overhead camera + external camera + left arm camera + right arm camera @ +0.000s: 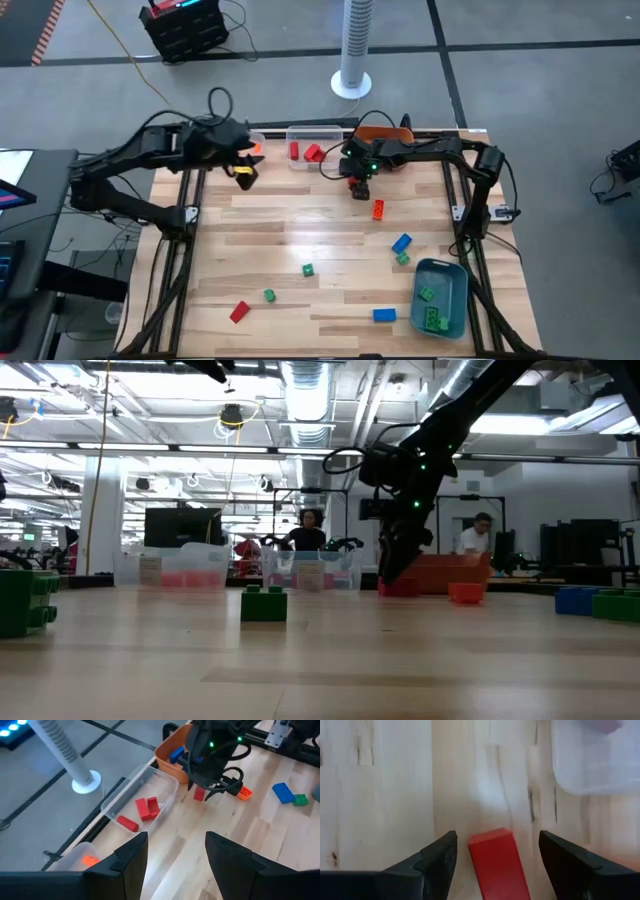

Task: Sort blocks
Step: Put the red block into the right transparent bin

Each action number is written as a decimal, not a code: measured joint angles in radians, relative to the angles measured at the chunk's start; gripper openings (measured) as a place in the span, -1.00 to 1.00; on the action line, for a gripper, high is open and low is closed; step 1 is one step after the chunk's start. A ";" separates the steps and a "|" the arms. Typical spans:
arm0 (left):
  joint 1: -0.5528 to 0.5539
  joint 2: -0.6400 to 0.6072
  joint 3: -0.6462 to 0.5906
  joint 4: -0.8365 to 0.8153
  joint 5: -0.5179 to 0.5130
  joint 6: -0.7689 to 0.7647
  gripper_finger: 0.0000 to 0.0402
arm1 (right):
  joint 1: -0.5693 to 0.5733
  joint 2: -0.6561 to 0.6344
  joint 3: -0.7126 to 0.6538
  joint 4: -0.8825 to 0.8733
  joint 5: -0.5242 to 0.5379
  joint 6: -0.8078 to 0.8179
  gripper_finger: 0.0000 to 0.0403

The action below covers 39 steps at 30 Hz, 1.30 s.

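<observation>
My right gripper (358, 186) hangs open near the table's far edge, just in front of the bins. In the right wrist view its fingers (440, 857) stand on either side of a red block (497, 865), with a gap on each side. That red block (199, 794) lies flat on the wood. My left gripper (244, 172) is open and empty, raised over the table's far left part; its fingers (131, 857) show nothing between them. Other blocks lie scattered: an orange one (378, 209), two blue ones (401, 242), green ones (307, 269) and a red one (239, 312).
Along the far edge stand a clear bin (318, 131) with red blocks, a clear bin (256, 137) holding an orange block, and an orange bin (385, 132) with a blue block (176, 755). A blue-grey bin (447, 272) with green blocks sits near the right edge. People stand in the room behind.
</observation>
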 joint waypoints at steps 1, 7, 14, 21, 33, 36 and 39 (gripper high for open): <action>0.000 -0.010 0.000 -0.009 -0.010 -0.004 -0.04 | 0.000 0.000 0.000 -0.006 0.000 -0.004 0.43; 0.000 -0.054 0.000 -0.064 -0.036 -0.044 -0.04 | 0.009 0.000 0.000 -0.027 0.005 -0.027 0.25; 0.000 -0.080 0.000 -0.073 -0.039 -0.047 -0.04 | 0.058 0.000 0.000 -0.114 0.041 -0.137 -0.10; 0.000 -0.077 0.000 -0.081 -0.032 -0.029 -0.04 | 0.130 -0.003 0.057 -0.219 0.071 -0.145 -0.48; 0.056 -0.137 -0.419 0.226 0.195 0.202 -0.04 | 0.111 -0.146 0.215 0.030 0.015 0.177 -0.50; 0.069 -0.141 -0.534 0.380 0.288 0.134 -0.04 | 0.095 -0.171 0.215 0.181 -0.096 0.330 -0.50; 0.080 -0.130 -0.605 0.512 0.343 0.074 -0.04 | 0.096 -0.184 0.216 0.294 -0.116 0.370 -0.50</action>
